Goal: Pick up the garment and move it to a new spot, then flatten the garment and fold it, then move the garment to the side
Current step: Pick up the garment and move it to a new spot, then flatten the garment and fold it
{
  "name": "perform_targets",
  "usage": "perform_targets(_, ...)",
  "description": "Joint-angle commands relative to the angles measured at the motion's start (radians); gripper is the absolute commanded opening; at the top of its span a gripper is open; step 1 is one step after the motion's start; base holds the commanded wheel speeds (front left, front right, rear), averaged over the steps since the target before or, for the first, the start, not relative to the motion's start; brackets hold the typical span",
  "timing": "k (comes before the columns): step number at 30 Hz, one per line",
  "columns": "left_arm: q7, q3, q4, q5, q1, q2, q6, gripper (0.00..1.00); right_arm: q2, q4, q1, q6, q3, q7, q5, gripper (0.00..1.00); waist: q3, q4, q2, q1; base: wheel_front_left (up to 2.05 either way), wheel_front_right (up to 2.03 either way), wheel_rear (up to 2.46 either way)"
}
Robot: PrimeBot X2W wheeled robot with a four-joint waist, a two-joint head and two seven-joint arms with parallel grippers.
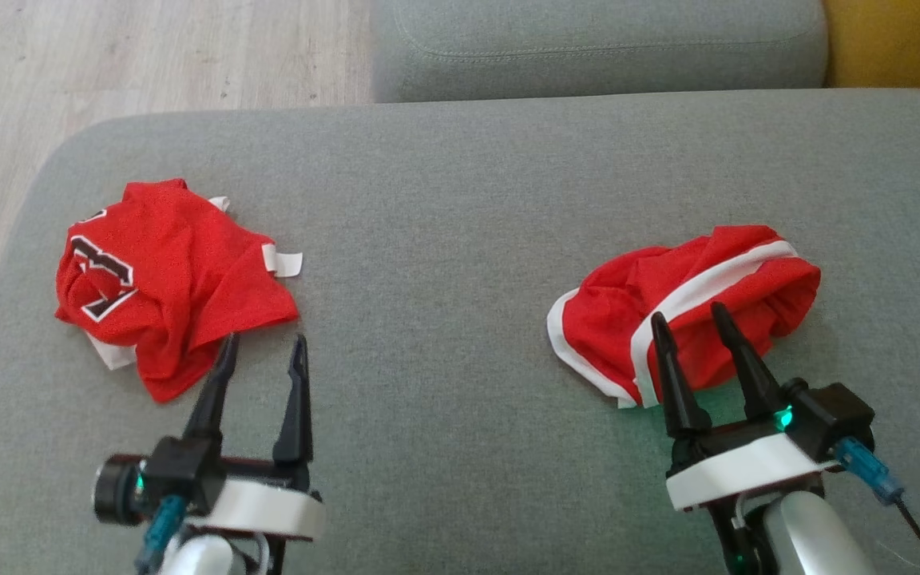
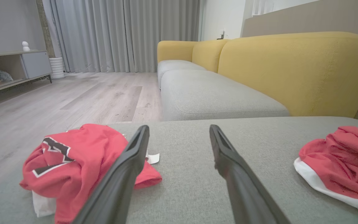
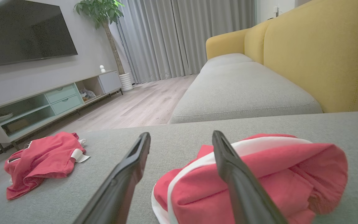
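The right gripper (image 1: 690, 314), spread wide, is at the shorts (image 1: 628, 303) on the sofa (image 1: 444, 239), the left gripper (image 1: 264, 342), spread too, is by the shirt (image 1: 172, 271), and a thin pinch could let the soft cloth slip out.

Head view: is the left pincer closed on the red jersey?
No, the left pincer is open, its fingers spread with grey cushion between them, at the near edge of the red jersey.

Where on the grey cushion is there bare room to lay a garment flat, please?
The widest bare patch is on the grey cushion between the red jersey and the red shorts. The strip behind both is bare too. It is crowded around the jersey by the left pincer and the shorts by the right pincer.
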Motion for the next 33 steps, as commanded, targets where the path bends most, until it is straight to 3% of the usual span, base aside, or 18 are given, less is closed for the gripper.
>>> perform_targets(1,-0.009,0.061,-0.039,0.021,-0.035,-0.01,-0.014,1.0,-0.002,-0.027,-0.012,-0.001,0.017,-0.011,-0.012,1.0,0.002,0.0,0.0,0.0001,0.0,0.0,0.0)
perform_targets(6,-0.009,0.108,-0.035,0.067,-0.02,-0.061,-0.07,1.0,-0.002,-0.019,-0.032,-0.001,-0.059,-0.011,-0.034,1.0,0.018,-0.002,0.0,0.0001,0.0,0.0,0.0)
perform_targets(11,-0.009,0.136,-0.016,0.107,-0.04,-0.107,-0.122,1.0,-0.002,0.031,-0.144,-0.001,-0.205,-0.007,-0.058,1.0,0.055,0.003,0.0,0.0001,0.0,0.0,0.0)
perform_targets(17,-0.009,0.166,0.008,0.147,-0.059,-0.158,-0.178,1.0,-0.002,0.191,-0.359,-0.001,-0.435,0.117,-0.161,1.0,0.111,0.022,0.0,0.0001,0.0,0.0,0.0)
perform_targets(19,-0.009,0.171,0.011,0.154,-0.063,-0.166,-0.186,1.0,-0.002,0.224,-0.39,-0.001,-0.465,0.141,-0.182,1.0,0.12,0.026,0.0,0.0001,0.0,0.0,0.0)
perform_targets(26,-0.009,0.203,0.034,0.194,-0.083,-0.202,-0.237,1.0,-0.002,0.504,-0.528,-0.001,-0.631,0.217,-0.216,1.0,0.159,0.051,0.0,0.0001,0.0,0.0,0.0)
perform_targets(33,-0.009,0.235,0.058,0.215,-0.083,-0.227,-0.271,1.0,-0.002,0.795,-0.606,-0.001,-0.61,0.143,-0.126,1.0,0.134,0.053,0.0,0.0001,0.0,0.0,0.0)
